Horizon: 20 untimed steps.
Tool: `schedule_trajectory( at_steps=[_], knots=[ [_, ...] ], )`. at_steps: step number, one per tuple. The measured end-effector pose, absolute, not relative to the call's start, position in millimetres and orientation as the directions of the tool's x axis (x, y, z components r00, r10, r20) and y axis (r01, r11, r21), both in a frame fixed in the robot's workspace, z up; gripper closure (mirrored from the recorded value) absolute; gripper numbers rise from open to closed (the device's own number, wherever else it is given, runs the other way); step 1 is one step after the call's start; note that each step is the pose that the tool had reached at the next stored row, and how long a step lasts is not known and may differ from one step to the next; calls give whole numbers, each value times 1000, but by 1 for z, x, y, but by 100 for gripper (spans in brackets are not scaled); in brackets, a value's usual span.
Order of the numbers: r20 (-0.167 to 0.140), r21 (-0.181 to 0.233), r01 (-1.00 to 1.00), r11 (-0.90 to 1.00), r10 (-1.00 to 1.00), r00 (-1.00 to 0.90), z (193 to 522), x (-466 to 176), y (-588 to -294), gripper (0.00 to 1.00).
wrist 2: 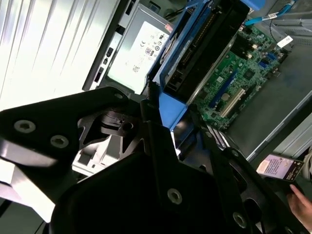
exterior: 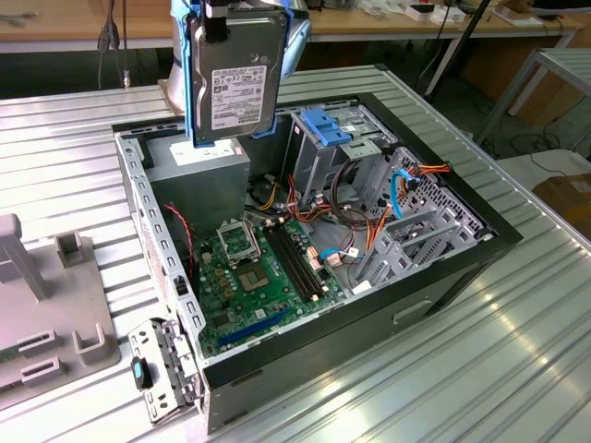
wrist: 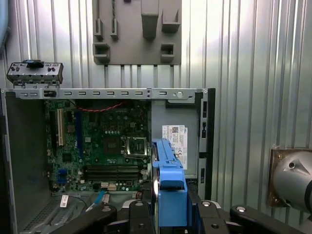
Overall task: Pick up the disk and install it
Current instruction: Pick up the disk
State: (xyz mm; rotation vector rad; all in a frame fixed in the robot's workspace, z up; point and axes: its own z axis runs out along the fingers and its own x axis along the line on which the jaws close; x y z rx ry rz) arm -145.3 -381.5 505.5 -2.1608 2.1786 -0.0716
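The disk (exterior: 233,78) hangs upright in the upper centre of the exterior view, with its white label facing the camera and blue rails down its 2 long sides, clear above the open computer case (exterior: 369,323). The gripper (exterior: 215,23) grips it from above. In the second wrist view its black fingers (wrist 2: 152,127) press against the blue rail end, so the claw is narrowed to the disk's thickness with the disk clamped between. Below the disk, at the case's rear left in the exterior view, sits the grey power-supply box (exterior: 199,175). The blue-topped drive cage (exterior: 323,138) stands just to the disk's right in that frame, apart from it. The green motherboard (exterior: 254,272) lies on the case floor. The case rests on a ribbed metal table (exterior: 480,388), with a grey fixture (exterior: 46,305) at the frame's left edge.
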Motion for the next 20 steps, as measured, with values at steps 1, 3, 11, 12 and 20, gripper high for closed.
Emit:
schedule_trajectory(
  at_steps=[1,3,11,12,20],
  knots=[
    [-19,-84,-996,9,-1000,-7,505,-145,-383,64],
    [-19,-84,-996,9,-1000,-8,505,-145,-390,64],
    [-19,-84,-996,9,-1000,-7,505,-145,-394,64],
    [-19,-84,-996,9,-1000,-7,505,-145,-395,64],
    [-19,-84,-996,9,-1000,-7,505,-145,-401,64]
  ],
)
